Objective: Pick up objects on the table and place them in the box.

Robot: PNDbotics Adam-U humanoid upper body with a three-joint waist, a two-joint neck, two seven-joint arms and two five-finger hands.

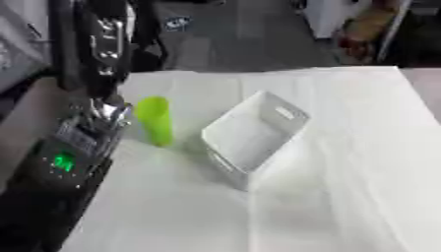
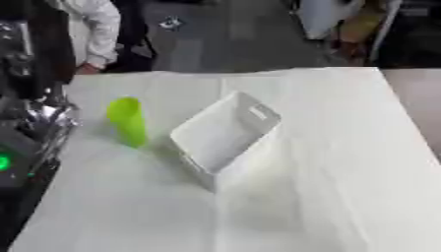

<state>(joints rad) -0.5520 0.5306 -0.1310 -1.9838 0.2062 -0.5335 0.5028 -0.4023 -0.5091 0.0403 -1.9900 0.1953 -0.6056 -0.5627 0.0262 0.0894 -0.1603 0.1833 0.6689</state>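
The table (image 1: 344,197) fills most of my view, covered in a white cloth that lies smooth apart from a few faint creases running toward the near edge. Beyond its far edge the floor is dark grey.

Next in size is my left arm (image 1: 51,167), coming in along the left side: black casing, blocky, with a small green light glowing on it. At its end my left hand (image 1: 108,114) shows as a cluster of silver and black parts pointing up, well above the table and the cup, at the table's left edge. I cannot tell whether my fingers are spread or curled, but they do not touch the cup.

The box (image 1: 256,139) sits near the middle of the table. It is white, looks like hard plastic, rectangular with thin walls and a slot handle cut into the far end wall. It is turned at an angle to the table edges, open side up, and I see nothing inside it.

The cup (image 1: 156,119) is the smallest thing: a tall, narrow tumbler in bright lime green, smooth and plain, standing upright with its wider rim on top. It stands on the cloth to the left of the box, near it but apart, between the box and my hand in my view.
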